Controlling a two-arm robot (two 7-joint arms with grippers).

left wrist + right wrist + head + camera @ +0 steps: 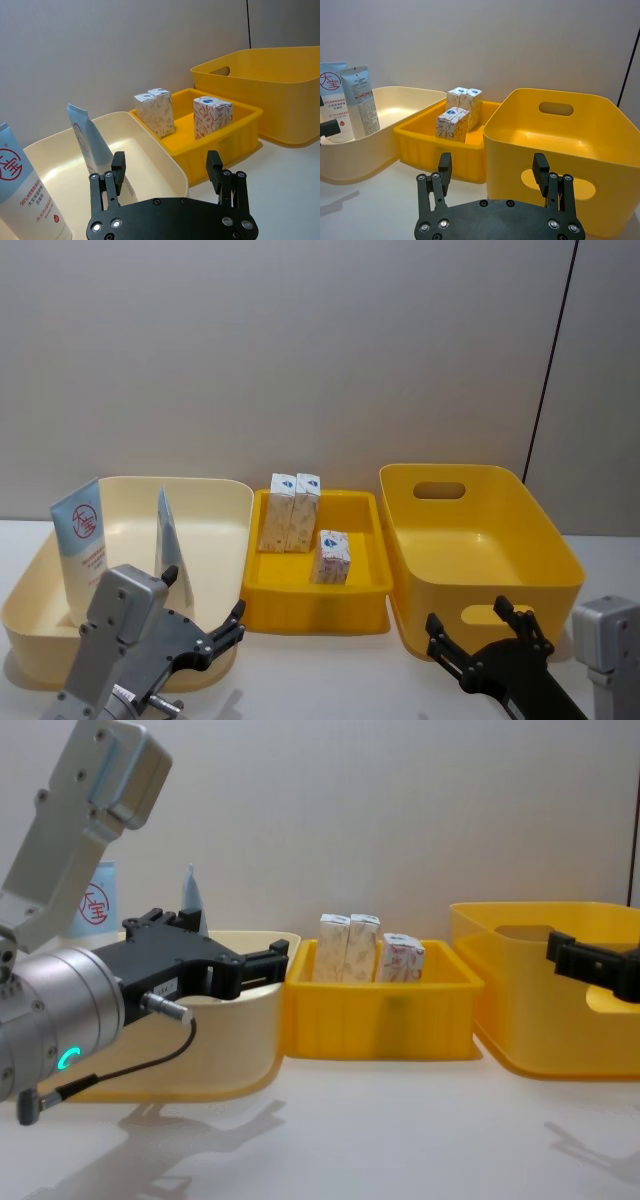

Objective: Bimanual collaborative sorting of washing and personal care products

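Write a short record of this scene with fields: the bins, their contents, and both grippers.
cream bin: robot's left, holds two tubes
red-logo tube: standing, at the bin's left side
second tube: standing, further right in that bin
small yellow tray: middle, holds three cartons
carton pair: upright, side by side, at the tray's back
single carton: upright, apart from the pair, nearer the front
large yellow bin: robot's right
left gripper: open, holding nothing, before the cream bin
right gripper: open, holding nothing, before the large yellow bin
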